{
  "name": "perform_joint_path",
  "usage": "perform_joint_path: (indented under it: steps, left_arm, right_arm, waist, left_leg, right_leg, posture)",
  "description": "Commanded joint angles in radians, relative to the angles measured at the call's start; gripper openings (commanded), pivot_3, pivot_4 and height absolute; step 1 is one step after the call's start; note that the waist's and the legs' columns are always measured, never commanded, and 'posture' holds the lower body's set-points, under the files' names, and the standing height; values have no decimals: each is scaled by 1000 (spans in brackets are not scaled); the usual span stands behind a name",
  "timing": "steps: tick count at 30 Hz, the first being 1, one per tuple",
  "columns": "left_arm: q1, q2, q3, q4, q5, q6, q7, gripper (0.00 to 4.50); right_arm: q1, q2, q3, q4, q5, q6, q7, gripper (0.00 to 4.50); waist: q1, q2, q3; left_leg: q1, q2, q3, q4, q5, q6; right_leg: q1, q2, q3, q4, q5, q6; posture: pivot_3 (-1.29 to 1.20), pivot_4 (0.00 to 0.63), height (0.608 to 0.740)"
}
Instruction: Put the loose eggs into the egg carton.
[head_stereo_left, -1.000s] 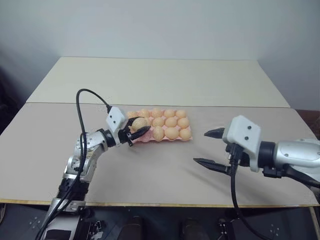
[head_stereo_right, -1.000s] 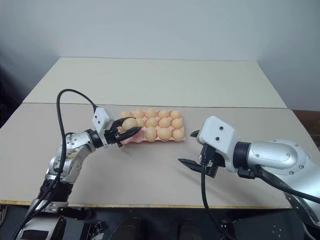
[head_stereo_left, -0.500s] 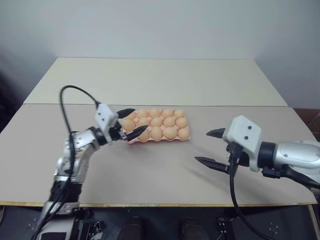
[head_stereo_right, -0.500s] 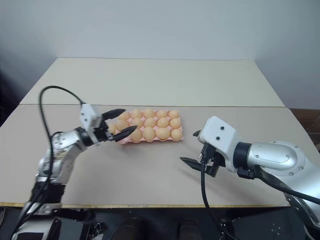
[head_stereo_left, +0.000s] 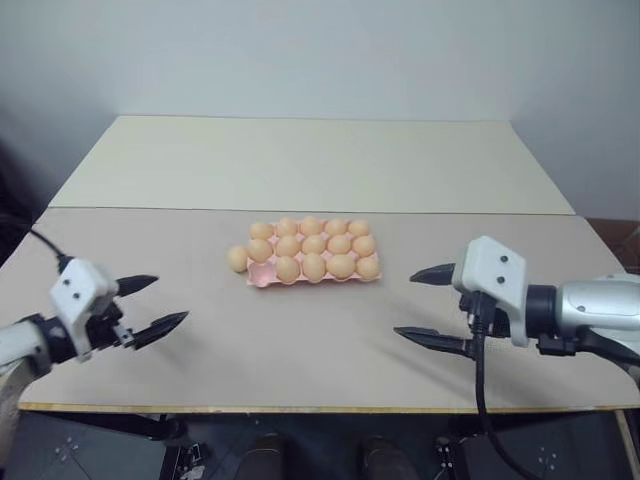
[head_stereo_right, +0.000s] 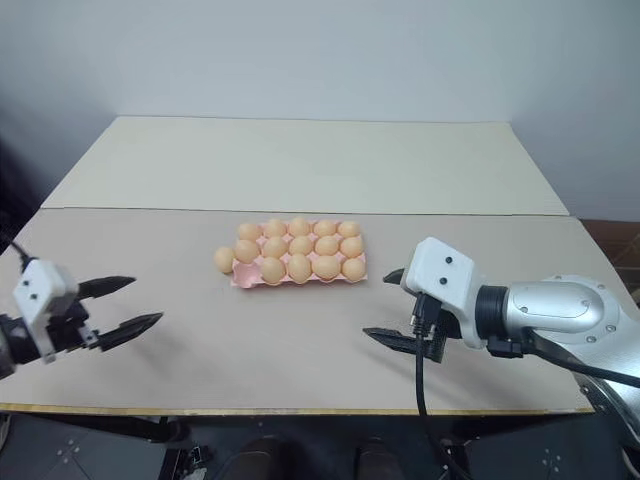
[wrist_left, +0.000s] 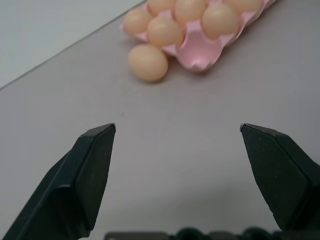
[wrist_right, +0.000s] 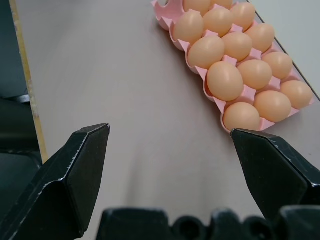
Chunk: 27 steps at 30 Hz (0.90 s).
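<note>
Soft even light, faint shadows, slight blur

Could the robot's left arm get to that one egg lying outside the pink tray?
Probably yes. The loose egg lies on the table against the egg carton, on the left gripper's side, with bare tabletop between them and the fingers open.

The left pincer (head_stereo_left: 150, 303) has let go of its egg (head_stereo_left: 237, 259) — a second ago clamped between the black fingers — and has drawn well back from the egg carton (head_stereo_left: 262, 277), fingers spread. That egg now sits in the carton's front row, second cup from the left.
</note>
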Motion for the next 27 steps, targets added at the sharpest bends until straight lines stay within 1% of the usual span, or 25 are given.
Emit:
perform_joint_path:
  steps: [1,6,10,12,14,16,20,22,27]
  left_arm:
    - [31,12,69,-37,10,-19,-6,4345]
    - [35,-4,77,-61,4,-11,25,4345]
    - [3,-29,22,-50,35,-45,67,4345]
    - [-62,-66,-55,5,76,-74,120,4345]
    - [-127,-107,-128,75,133,-160,145,4345]
    - [-213,-164,-198,151,169,-207,185,4345]
    - [-302,-209,-282,261,229,-284,212,4345]
    - [-362,-226,-346,351,276,-345,216,4345]
    - [-492,-277,-413,518,335,-440,263,4345]
  right_arm:
    - [-23,-13,11,15,-17,-51,28,4500]
    - [-34,-25,31,39,-32,-72,56,4500]
    - [-42,-38,37,52,-43,-75,69,4500]
    - [-42,-43,38,55,-49,-69,67,4500]
    - [-43,-44,38,56,-49,-64,68,4500]
    - [-43,-48,36,54,-47,-62,70,4500]
    - [-41,-57,30,47,-47,-57,63,4500]
    - [-33,-59,9,41,-43,-38,44,4500]
    - [-9,-53,-25,22,-29,-7,9,4500]
  waist:
    - [0,0,0]
    - [1,0,0]
    - [2,0,0]
    - [7,0,0]
    - [10,0,0]
    - [10,0,0]
    - [13,-1,-1]
    - [13,-1,-1]
    - [15,-1,-1]
  left_leg:
    - [0,0,0,0,0,0]
    - [0,0,0,0,0,0]
    - [0,0,0,-1,0,0]
    - [0,0,0,0,0,0]
    - [0,-1,0,0,0,0]
    - [0,-1,1,0,0,0]
    - [-1,-2,1,0,0,0]
    - [-2,-2,1,0,0,0]
    - [-2,-2,1,1,0,0]
  right_leg:
    - [0,0,0,0,0,0]
    - [0,-1,0,0,0,0]
    - [0,0,0,0,0,0]
    - [0,-1,0,0,0,0]
    - [1,-1,0,0,0,0]
    - [0,-1,1,0,0,0]
    - [-1,0,0,0,0,0]
    - [-2,-1,1,0,0,0]
    - [-1,-1,1,1,0,0]
  posture:
    - [0,150,740]
    - [0,150,740]
    - [0,150,740]
    - [0,150,740]
    - [0,150,740]
    - [0,150,740]
    - [0,150,740]
    - [0,150,740]
    - [0,150,740]
